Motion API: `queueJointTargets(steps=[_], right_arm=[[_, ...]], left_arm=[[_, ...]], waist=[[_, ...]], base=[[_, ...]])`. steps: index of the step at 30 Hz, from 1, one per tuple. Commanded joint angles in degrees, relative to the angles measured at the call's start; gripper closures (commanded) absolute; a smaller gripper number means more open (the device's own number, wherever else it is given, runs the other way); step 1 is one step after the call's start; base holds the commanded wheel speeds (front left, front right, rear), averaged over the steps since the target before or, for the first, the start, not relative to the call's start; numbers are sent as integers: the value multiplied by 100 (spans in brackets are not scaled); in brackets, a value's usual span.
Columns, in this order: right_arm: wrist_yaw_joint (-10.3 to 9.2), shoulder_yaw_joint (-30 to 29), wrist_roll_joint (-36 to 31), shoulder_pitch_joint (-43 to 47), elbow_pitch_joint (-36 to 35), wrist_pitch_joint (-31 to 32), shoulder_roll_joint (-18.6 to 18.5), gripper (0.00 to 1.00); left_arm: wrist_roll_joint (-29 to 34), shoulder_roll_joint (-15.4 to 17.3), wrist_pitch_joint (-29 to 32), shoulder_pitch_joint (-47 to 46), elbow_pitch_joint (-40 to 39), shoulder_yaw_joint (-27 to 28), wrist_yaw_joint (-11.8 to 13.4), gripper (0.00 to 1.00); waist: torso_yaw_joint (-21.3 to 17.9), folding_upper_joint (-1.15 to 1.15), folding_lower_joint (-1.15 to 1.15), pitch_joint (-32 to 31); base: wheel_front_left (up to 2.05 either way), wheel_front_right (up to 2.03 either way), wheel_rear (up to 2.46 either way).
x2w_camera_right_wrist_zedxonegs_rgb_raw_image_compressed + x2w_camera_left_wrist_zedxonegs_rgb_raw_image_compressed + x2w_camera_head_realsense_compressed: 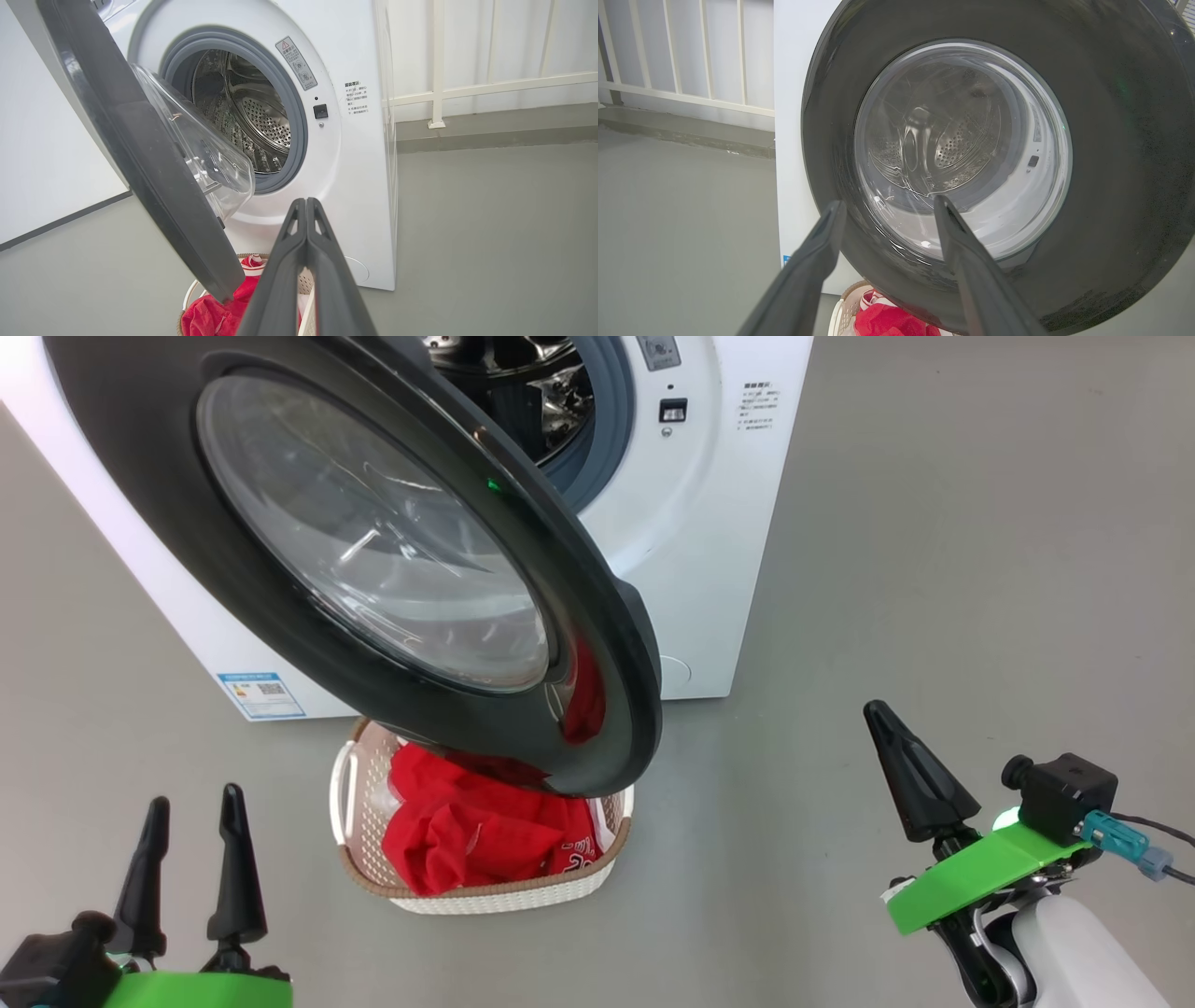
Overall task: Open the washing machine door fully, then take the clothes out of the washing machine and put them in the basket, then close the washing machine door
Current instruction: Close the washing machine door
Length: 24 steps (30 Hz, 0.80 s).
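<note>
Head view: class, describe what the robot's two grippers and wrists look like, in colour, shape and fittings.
The left gripper and the right gripper each have two long black fingers tapering to points, on a bright green plate. The right wrist carries a small black camera with a teal connector and dark cable; its forearm is glossy white.

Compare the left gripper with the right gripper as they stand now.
The left gripper is open, fingers spread; the right gripper is shut, fingers pressed together. The left gripper faces the outside of the washing machine door; the right gripper points toward the open drum. Both are empty, with long dark fingers.
</note>
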Motion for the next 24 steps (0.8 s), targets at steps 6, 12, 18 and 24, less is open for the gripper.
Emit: queueJointTargets(steps=[6, 12, 18, 24], right_arm=[[9, 60, 48, -157, -398, -68, -46, 100], [9, 29, 314, -251, -925, -68, 51, 100], [9, 223, 477, -424, -1388, -68, -5, 100], [9, 370, 544, -651, -1645, -68, -41, 100]], left_arm=[[76, 23, -70, -60, -85, 222, -44, 0], [70, -19, -70, -57, -53, 224, -65, 0], [55, -58, -70, -58, 2, 200, -90, 0], [51, -82, -70, -41, 32, 208, -100, 0]], waist=[[40, 0, 0, -43], [122, 0, 0, -82], [373, 0, 0, -78], [633, 0, 0, -69]], base=[[0, 0, 0], [0, 0, 0], [0, 0, 0], [0, 0, 0]])
